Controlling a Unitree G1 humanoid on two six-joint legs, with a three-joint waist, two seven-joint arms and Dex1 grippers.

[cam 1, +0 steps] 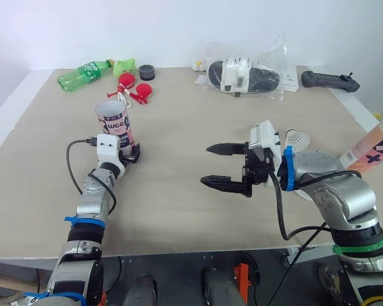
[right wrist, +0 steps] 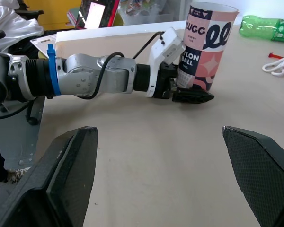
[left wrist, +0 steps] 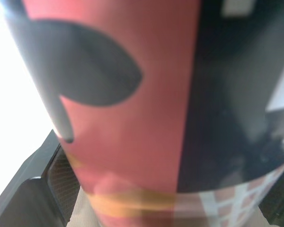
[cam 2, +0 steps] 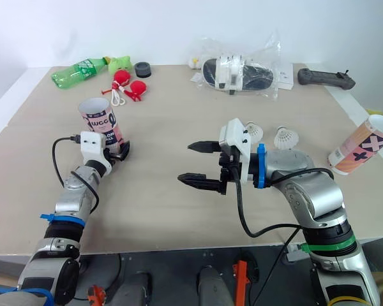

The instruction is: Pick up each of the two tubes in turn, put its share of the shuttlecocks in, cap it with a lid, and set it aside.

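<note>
A pink and black tube (cam 1: 115, 122) stands upright on the left of the table, mouth open. My left gripper (cam 1: 130, 153) is at its base, with a finger on either side pressing the wall, shut on it. The tube's side (left wrist: 132, 104) looms close in the left wrist view. A second tube (cam 1: 370, 146) stands at the table's right edge. Two white shuttlecocks (cam 2: 252, 132) (cam 2: 285, 137) lie behind my right gripper (cam 1: 205, 166), which hovers open and empty over the middle of the table, pointing toward the left tube (right wrist: 206, 45).
At the back are a green bottle (cam 1: 83, 73), a green toy (cam 1: 124, 65), a black round lid (cam 1: 147, 72), red balls on a cord (cam 1: 134, 89), a plastic bag with sandals (cam 1: 246, 75) and a black controller (cam 1: 329, 80).
</note>
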